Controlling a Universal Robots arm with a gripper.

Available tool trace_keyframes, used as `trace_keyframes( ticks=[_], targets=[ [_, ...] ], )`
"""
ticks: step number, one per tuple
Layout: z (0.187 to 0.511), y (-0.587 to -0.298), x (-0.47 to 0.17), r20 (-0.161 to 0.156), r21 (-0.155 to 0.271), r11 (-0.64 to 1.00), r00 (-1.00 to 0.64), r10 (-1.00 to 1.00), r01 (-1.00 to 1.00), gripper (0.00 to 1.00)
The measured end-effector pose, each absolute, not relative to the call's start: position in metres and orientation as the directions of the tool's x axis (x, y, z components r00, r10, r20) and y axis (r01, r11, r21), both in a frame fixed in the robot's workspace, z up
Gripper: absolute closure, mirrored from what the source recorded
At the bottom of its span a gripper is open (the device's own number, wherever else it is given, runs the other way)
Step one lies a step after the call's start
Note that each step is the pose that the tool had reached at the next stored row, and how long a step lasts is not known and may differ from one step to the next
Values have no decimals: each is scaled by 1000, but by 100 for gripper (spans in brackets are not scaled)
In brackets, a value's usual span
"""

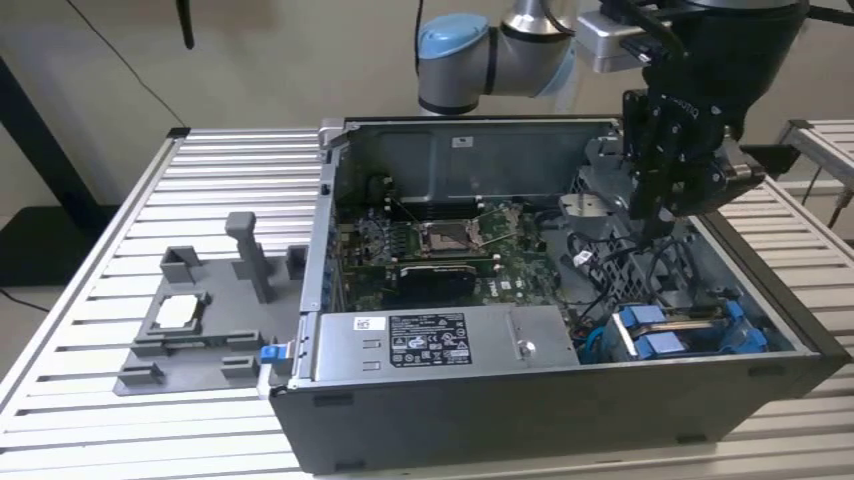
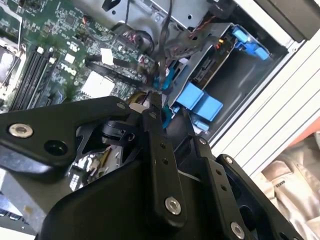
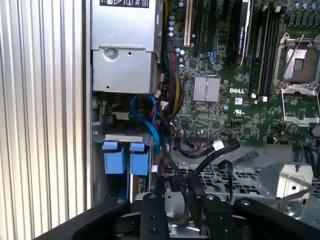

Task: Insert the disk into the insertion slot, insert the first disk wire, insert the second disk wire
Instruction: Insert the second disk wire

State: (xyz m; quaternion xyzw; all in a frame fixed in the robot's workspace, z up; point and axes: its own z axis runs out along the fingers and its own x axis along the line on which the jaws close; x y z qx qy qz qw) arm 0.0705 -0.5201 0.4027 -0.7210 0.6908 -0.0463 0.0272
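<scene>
Matt metal insertion slot (image 1: 687,318) carries smooth plastic tabs (image 1: 643,332).

Silver arm (image 1: 541,25), pale-blue joint cap (image 1: 451,40); black linkage bars (image 2: 161,150) (bright round screws (image 2: 173,205) dot them).

Surface: slatted aluminium table (image 1: 94,300), pale metal, with long parallel ribs running across the exterior view.
Main load: open desktop computer case (image 1: 534,420), dark grey, lying on its side with the open face upward, resting directly on the slats over the middle and the exterior view's right of the table.
Second item: light grey plastic fixture (image 1: 200,340), a flat base with upright posts, resting on the slats at the exterior view's left, just beside the case wall.
Bare slats: along the exterior view's left edge, behind the fixture, and in front of it.
</scene>
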Motion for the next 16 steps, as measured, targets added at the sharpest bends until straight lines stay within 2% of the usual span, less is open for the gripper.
trace_keyframes(
  ticks=[6,16],
  targets=[
    [400,-519,61,39,-168,-47,41,-998,-985,67],
    [392,-517,55,66,-199,-82,70,-995,-977,67]
  ],
)
